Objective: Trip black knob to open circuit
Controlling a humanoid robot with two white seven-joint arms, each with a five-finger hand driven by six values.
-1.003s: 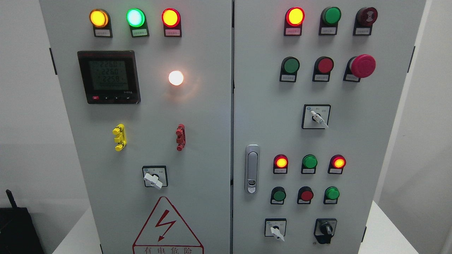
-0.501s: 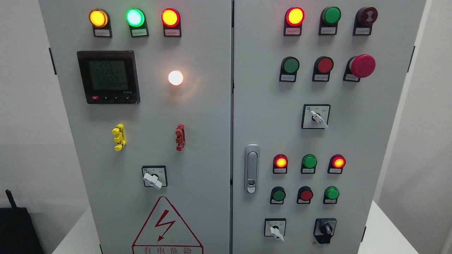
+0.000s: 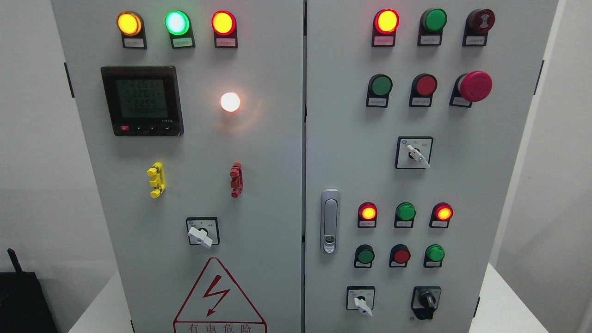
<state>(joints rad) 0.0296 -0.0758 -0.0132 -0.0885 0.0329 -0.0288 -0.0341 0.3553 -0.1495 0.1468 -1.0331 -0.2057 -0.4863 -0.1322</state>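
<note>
**Bottom right of the cabinet: black knob, no hands around**

Down at the lower right corner of the right door sits the black knob [image 3: 426, 301], just right of a white selector switch [image 3: 361, 300]. Neither robot hand is in frame, so can't tell what the fingers are doing or place anything relative to them.
</note>
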